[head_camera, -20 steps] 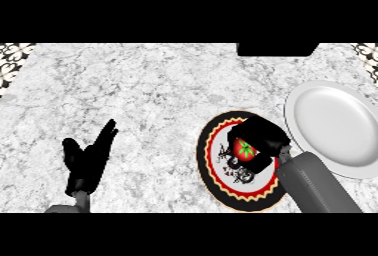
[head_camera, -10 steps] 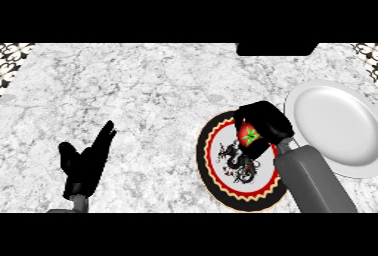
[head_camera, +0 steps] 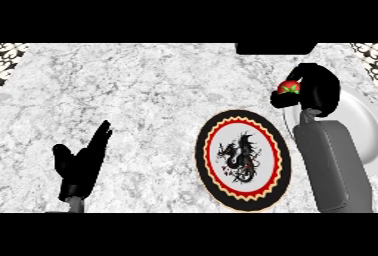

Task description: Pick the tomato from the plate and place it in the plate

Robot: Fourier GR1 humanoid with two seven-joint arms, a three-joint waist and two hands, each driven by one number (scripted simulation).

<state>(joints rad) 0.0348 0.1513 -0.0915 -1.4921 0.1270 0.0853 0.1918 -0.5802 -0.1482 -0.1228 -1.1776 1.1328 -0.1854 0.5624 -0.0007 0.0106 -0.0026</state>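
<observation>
Near the tabletop's (head_camera: 148, 90) front-left edge, the left robot hand (head_camera: 77, 162) is seen resting open, fingers up. The dragon-patterned plate (head_camera: 244, 159) lies toward the front-right. Farther back, the tomato (head_camera: 289, 88) is gripped by the right robot hand (head_camera: 314, 90) over the white plate's (head_camera: 354, 117) edge.

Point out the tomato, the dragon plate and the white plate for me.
tomato (head_camera: 289, 88), head view, its red skin below the green stem.
dragon plate (head_camera: 275, 165), head view, its red rim band.
white plate (head_camera: 357, 114), head view, bare surface right of the forearm.
</observation>
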